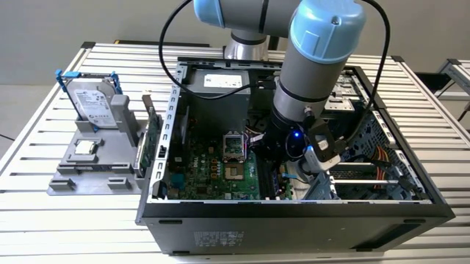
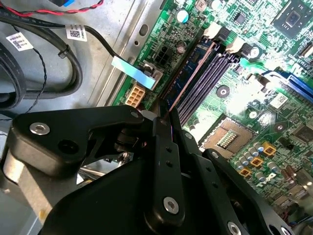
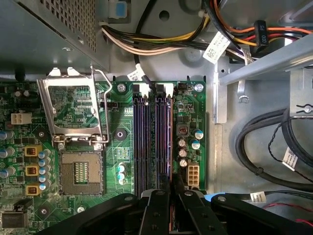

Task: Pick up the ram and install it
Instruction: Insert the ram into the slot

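Slatted metal table (image 1: 44, 220) carries the open computer case (image 1: 294, 220) in the exterior view; the gripper (image 1: 283, 165) reaches inside. In the second wrist view, its fingers (image 2: 164, 129) clench the ram (image 2: 188, 78), edge-on above the memory slots (image 2: 210, 73). First wrist view: ram (image 3: 171, 147) is held above the outermost slot. Light, stiff, probably fragile; best held by its end edges.
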### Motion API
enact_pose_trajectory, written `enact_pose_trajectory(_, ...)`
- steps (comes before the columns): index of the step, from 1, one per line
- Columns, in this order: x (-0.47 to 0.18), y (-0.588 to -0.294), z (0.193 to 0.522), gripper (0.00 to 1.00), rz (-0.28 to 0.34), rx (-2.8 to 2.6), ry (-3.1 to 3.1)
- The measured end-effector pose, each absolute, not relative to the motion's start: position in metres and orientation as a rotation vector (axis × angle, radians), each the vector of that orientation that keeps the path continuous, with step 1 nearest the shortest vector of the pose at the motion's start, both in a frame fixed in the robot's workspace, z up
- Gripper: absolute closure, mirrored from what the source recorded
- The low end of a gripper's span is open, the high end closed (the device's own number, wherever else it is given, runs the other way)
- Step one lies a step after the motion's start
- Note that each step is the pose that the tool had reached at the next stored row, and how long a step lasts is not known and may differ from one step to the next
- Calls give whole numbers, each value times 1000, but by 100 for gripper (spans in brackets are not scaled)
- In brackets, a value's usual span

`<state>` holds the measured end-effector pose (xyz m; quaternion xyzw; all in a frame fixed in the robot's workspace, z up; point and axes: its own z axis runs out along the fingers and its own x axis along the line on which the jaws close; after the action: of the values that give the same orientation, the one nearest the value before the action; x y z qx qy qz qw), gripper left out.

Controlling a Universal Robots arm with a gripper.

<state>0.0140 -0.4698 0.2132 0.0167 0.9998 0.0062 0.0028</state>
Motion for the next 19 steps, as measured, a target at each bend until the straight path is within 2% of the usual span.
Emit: enact_pose_trajectory(19, 15, -470, 212, 100, 17, 91, 3144)
